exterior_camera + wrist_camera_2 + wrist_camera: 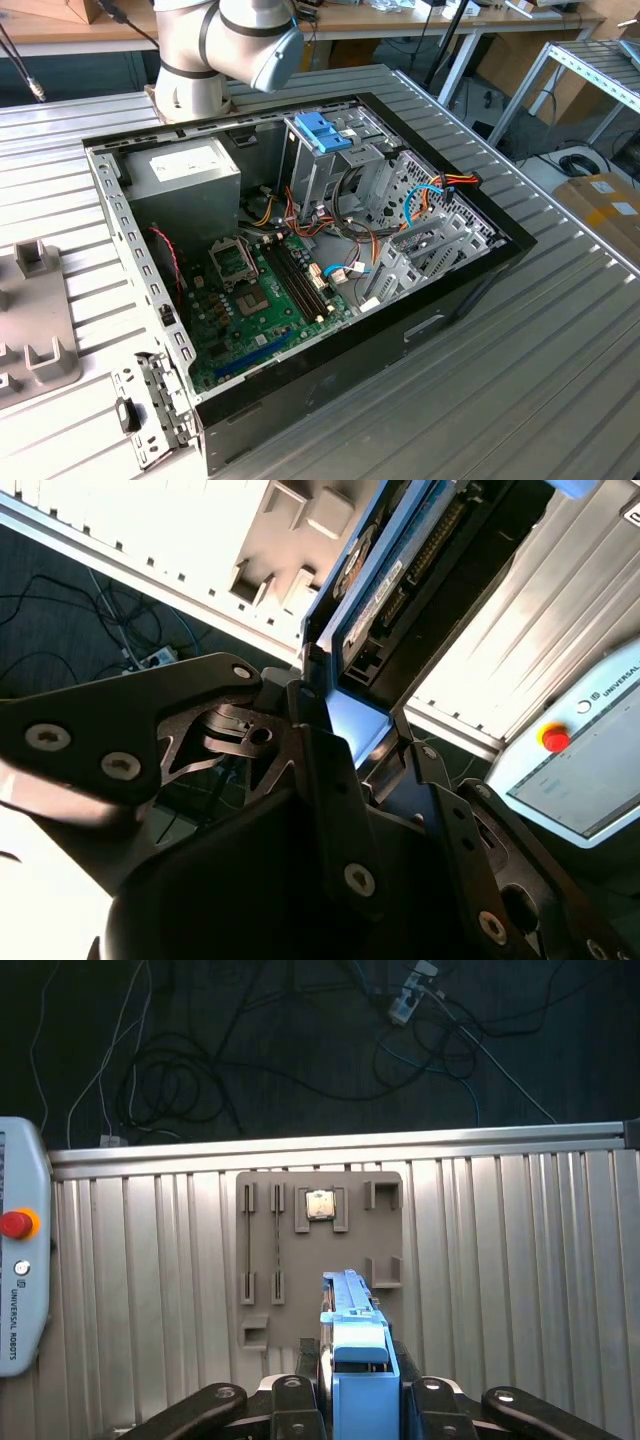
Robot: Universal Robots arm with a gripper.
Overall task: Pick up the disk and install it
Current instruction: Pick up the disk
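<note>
Fingers (308,1368) are clamped on the disk (356,1320) in the first wrist view, one against each broad side of its blue carrier. The disk stands on edge and runs straight out from between them. Beyond its far end a grey fixture (265,1250) lies on the ribbed metal surface (500,1260). The disk appears to hang clear above the fixture's slots. A pendant (15,1260) with a red button rests well off to one side of the fingers.

In the second wrist view the fingers (318,730) grip the near end of the disk (385,590). The carrier rail and label edge lead away from them toward the fixture (290,520), and the pendant (590,770) lies off to the other side.

In the exterior view an open computer case (330,390) stands on the surface (560,380), holding a metal drive cage (330,175), a power supply (185,170), a motherboard (260,290) and loose cables (350,240).

The step in hand is judged to be carriage of the gripped disk:
- Hold the clamp force constant.
- Keep the disk square between the fingers, with no tilt.
- Route it high enough to clear the case walls.
- Steer clear of the cables around the cage, where a snag could twist the carrier in the grip.
</note>
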